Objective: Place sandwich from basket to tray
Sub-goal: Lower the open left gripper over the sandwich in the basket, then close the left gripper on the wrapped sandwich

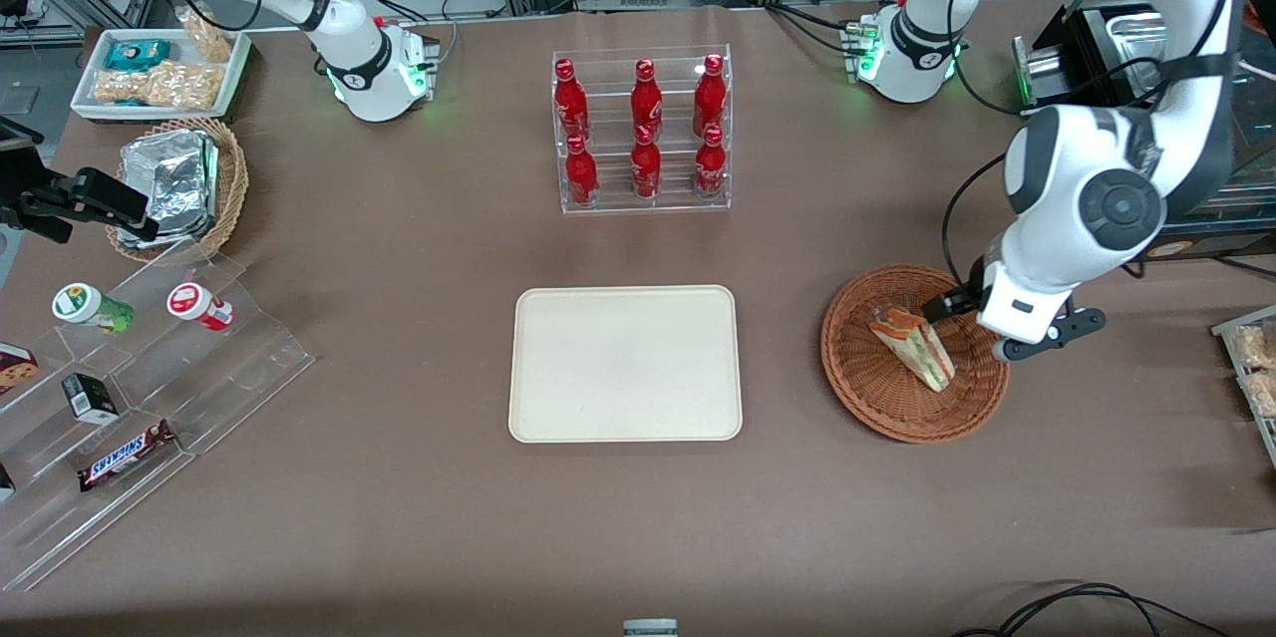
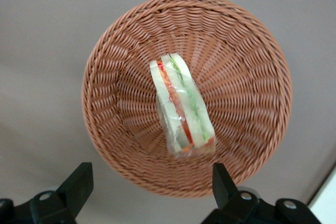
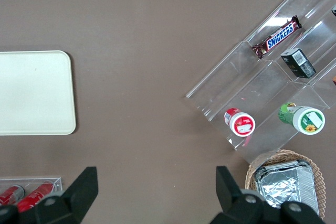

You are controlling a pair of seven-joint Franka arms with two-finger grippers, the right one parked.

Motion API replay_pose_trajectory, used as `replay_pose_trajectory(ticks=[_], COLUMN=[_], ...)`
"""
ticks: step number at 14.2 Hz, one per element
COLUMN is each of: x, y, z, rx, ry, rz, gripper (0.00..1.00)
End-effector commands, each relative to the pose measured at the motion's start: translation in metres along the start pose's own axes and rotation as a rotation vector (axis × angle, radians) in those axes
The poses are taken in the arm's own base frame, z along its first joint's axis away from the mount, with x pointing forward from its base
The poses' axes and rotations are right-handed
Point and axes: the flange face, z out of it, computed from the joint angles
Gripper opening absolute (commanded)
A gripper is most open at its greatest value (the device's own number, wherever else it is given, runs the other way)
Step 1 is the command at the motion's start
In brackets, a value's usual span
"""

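The wrapped triangular sandwich (image 1: 912,346) (image 2: 181,108) lies in the reddish-brown wicker basket (image 1: 867,398) (image 2: 252,51), toward the working arm's end of the table. My left gripper (image 1: 982,328) (image 2: 149,182) hangs open above the basket's rim, on the side toward the working arm's end. Its two black fingers are spread wide with nothing between them, and they stand apart from the sandwich. The cream tray (image 1: 626,363) (image 3: 31,93) sits bare at the table's middle, beside the basket.
A clear rack of red bottles (image 1: 643,129) stands farther from the front camera than the tray. Toward the parked arm's end are a stepped acrylic display (image 1: 130,388) with snacks, a tan basket of foil packs (image 1: 179,183) and a white snack tray (image 1: 159,69).
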Motion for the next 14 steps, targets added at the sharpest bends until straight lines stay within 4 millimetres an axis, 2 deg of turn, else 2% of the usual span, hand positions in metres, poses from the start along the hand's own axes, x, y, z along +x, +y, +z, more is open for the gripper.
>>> replay_pose_trajectory(ticks=[1, 4, 9, 10, 11, 12, 14], x=[-0.001, 0.005, 0.005, 0.003, 0.002, -0.001, 0.002], y=[0.016, 0.031, 0.043, 0.043, 0.04, 0.039, 0.037], z=[0.017, 0.05, 0.097, 0.101, 0.101, 0.101, 0.089], rx=[0.02, 0.009, 0.015, 0.021, 0.027, 0.044, 0.081], ry=[0.053, 0.084, 0.037, 0.03, 0.027, 0.017, -0.003], rz=[-0.233, -0.47, -0.501, -0.492, -0.483, -0.468, -0.42], gripper=[1.0, 1.0, 1.0, 0.77, 0.35, 0.11, 0.08])
